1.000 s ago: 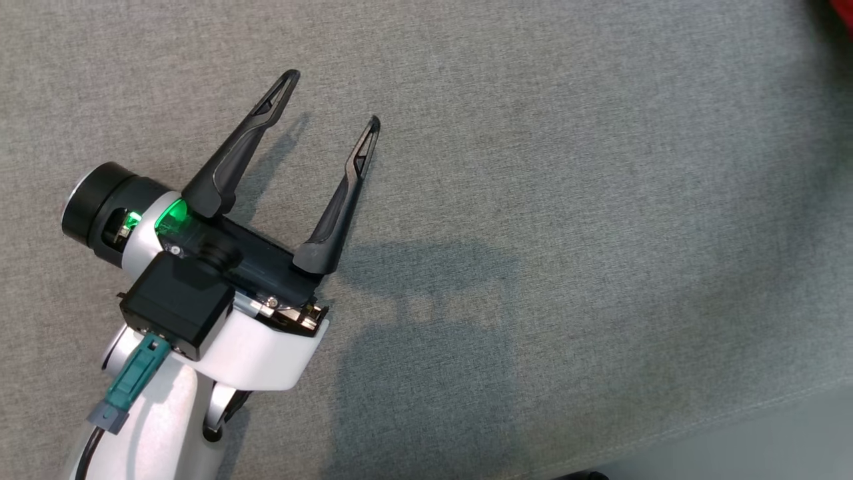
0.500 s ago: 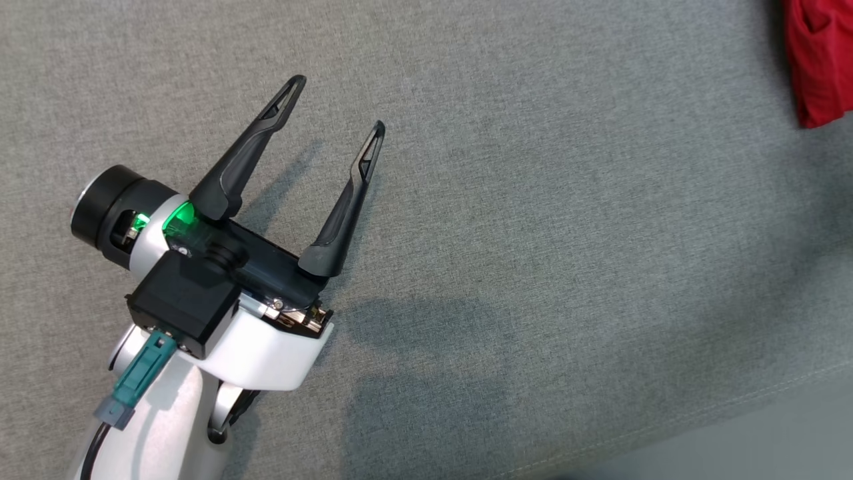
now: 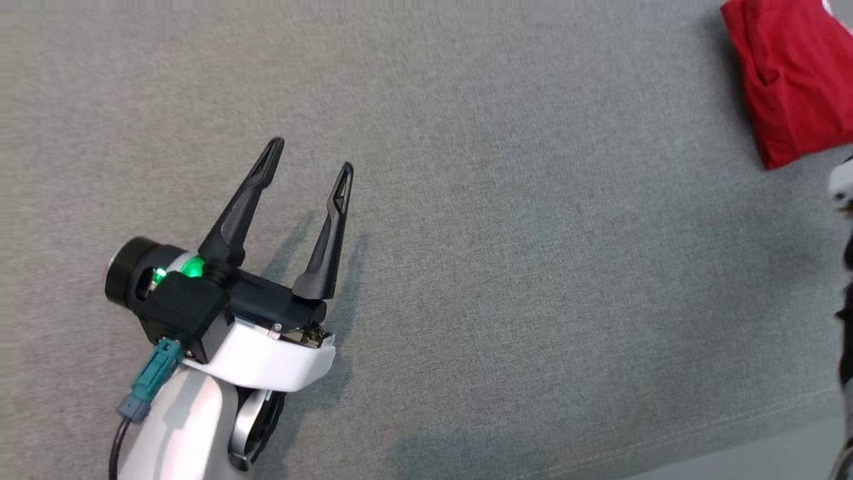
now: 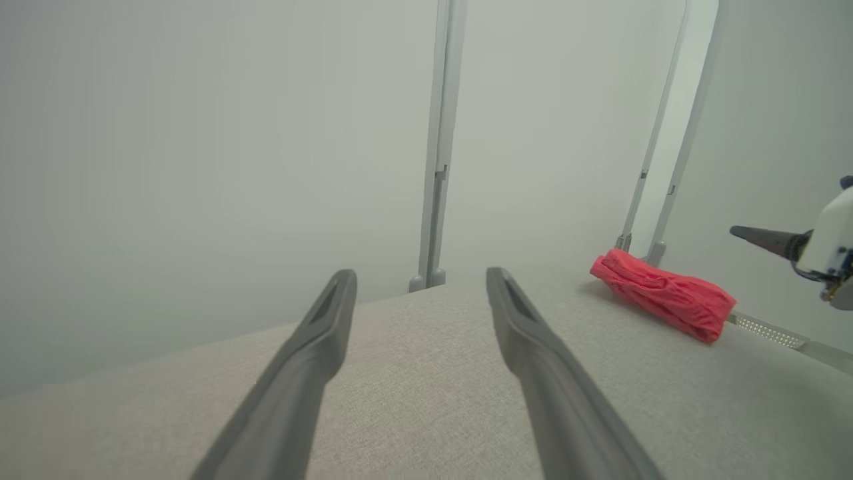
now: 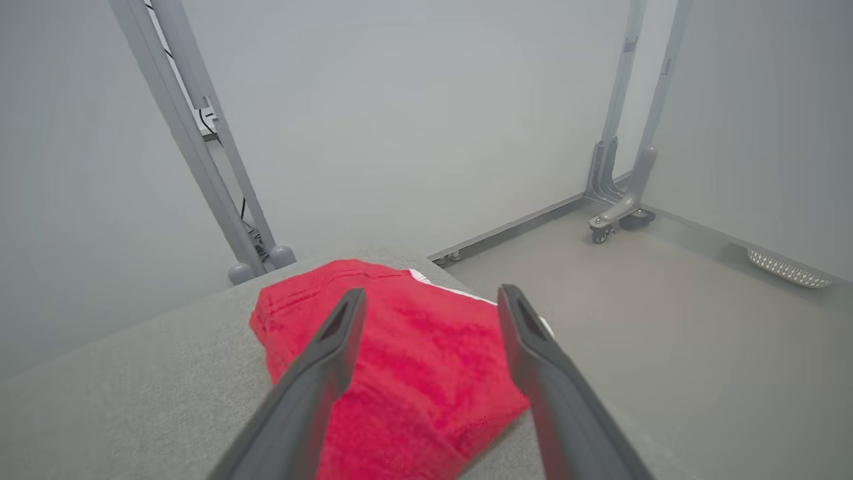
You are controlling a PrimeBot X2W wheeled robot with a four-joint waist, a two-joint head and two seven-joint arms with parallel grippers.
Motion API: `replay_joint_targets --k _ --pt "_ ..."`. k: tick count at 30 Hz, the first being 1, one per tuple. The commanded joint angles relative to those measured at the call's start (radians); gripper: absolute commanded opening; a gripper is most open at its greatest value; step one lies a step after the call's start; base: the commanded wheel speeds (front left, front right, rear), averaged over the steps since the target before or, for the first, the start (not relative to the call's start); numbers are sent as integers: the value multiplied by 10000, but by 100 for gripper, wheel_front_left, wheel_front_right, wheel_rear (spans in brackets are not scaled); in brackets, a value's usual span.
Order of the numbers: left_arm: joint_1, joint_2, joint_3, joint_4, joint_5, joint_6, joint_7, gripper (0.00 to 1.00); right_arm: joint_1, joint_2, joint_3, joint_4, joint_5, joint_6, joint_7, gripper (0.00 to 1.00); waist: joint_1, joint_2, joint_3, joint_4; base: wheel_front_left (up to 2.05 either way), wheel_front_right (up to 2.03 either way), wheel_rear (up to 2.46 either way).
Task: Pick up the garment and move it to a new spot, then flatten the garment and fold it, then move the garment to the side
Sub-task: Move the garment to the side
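Observation:
The garment point(image 3: 793, 73) is red and lies folded in a compact bundle at the top right of the head view, near a corner of the grey fabric surface point(image 3: 533, 267). My left gripper point(image 3: 310, 154) is open and holds nothing, well to the left of the garment point(image 4: 666, 297). My right gripper point(image 5: 433, 292) is open too, its two fingers spread over the red garment point(image 5: 413, 360) with nothing pinched between them. Whether they touch the cloth I cannot tell. A white part of the right arm point(image 3: 841, 187) shows at the right edge.
The surface's front edge point(image 3: 733, 427) runs along the lower right, with floor beyond it. Past the garment the surface ends, and grey frame posts point(image 5: 200, 153) and a wheeled post foot point(image 5: 616, 217) stand on the floor point(image 5: 666, 320) before pale walls.
The head camera has shifted, bringing the red garment and a part of the right arm into the picture. The left gripper stays open, its fingers as far apart as before.

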Motion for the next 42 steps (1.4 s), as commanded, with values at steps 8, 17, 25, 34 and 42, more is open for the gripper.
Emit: replay_joint_targets --k 8,17,25,34,42 --pt "681 -301 589 549 -664 451 -277 100 2065 788 1793 -2151 198 -2 -119 100 0 0 -1549 1001 0 0 0" --pt "1391 -516 866 1294 -1102 641 -586 100 3950 1053 3493 -4087 1156 -2 -119 100 0 0 -2839 1831 0 0 0" --pt "2152 -637 1254 1885 -1093 779 -707 100 6234 1117 4739 -6301 1878 -2 -120 100 0 0 -3892 2500 0 0 0" --pt "2860 -775 1902 1113 -37 565 -714 100 7950 904 5768 -8671 2584 -2 -120 100 0 0 -4247 2801 0 0 0" --pt "3400 -926 2312 981 333 410 -715 100 9004 880 5669 -9688 2667 -2 -120 100 0 0 -4450 2807 0 0 0"
